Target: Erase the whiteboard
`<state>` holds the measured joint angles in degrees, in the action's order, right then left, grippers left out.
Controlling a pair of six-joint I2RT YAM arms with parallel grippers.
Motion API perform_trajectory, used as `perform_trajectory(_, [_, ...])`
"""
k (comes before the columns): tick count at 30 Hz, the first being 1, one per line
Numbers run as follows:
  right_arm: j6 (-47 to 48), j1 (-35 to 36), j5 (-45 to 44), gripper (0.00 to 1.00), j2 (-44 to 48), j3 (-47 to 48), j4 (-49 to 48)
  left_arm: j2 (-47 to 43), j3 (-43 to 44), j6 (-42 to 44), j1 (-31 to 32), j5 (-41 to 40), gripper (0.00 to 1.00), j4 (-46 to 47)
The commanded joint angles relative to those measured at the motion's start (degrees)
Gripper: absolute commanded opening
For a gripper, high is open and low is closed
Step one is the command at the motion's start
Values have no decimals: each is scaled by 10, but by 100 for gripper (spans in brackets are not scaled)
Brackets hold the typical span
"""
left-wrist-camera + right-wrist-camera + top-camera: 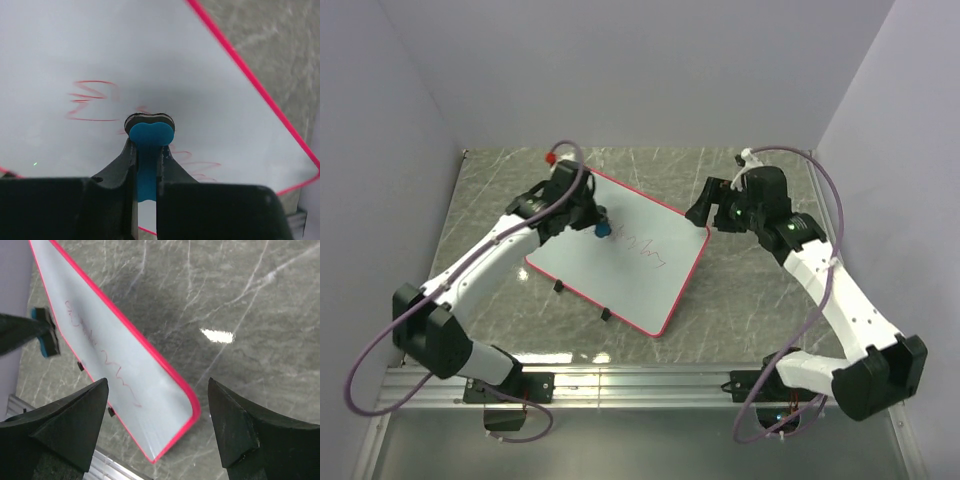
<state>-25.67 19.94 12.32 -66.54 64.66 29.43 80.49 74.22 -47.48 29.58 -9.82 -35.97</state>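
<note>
Left fingers narrow, clamped on the stem of a blue eraser. The eraser's black felt head pokes out past the tips at centre frame in the left wrist view. The eraser head is over the whiteboard, right at the red scribbles. More scribble shows lower right of the head. Can't tell whether the felt actually touches the surface. The board fills most of that view, with its pink-red rim running down the right side of the frame.

Top view: left fingers and eraser sit over the upper left part of the whiteboard, just left of the scribble line.

Right fingers spread wide, holding nothing. In the right wrist view the whiteboard runs from upper left down to a rounded corner at lower centre, and that corner sits in the gap between the two fingers, nearer the right one. No contact seen. Scribbles run along the board, and the eraser is at the left edge of the frame.

Top view: right fingers hang just above and beside the board's right corner, upper right of centre.

The board lies at centre frame on the dark marbled tabletop, turned like a diamond, between the two arms. Two small black feet show along its lower left edge. Grey walls stand around the tabletop, and a metal rail runs along the bottom of the frame.
</note>
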Motion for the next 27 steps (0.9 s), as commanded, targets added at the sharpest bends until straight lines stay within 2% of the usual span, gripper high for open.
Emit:
perform_trajectory(1, [26, -3, 13, 86, -38, 42, -30, 41, 63, 43, 59, 50, 0, 42])
perform_trajectory(8, [44, 3, 53, 81, -111, 43, -44, 125, 155, 60, 158, 55, 0, 40])
perform_trajectory(11, [48, 5, 75, 73, -117, 28, -48, 151, 185, 70, 189, 54, 0, 39])
perform_trajectory(17, [60, 11, 81, 45, -102, -5, -51, 173, 190, 81, 223, 41, 0, 36])
perform_trajectory(20, [66, 12, 79, 24, -96, -12, -45, 162, 148, 82, 228, 39, 0, 56])
perform_trajectory(22, [70, 12, 75, 17, -93, -14, -42, 151, 110, 82, 229, 38, 0, 78])
perform_trajectory(24, [72, 13, 75, 6, -92, -16, -39, 145, 76, 79, 229, 35, 0, 90])
perform_trajectory(27, [77, 14, 77, 0, -91, -18, -39, 140, 39, 72, 230, 24, 0, 109])
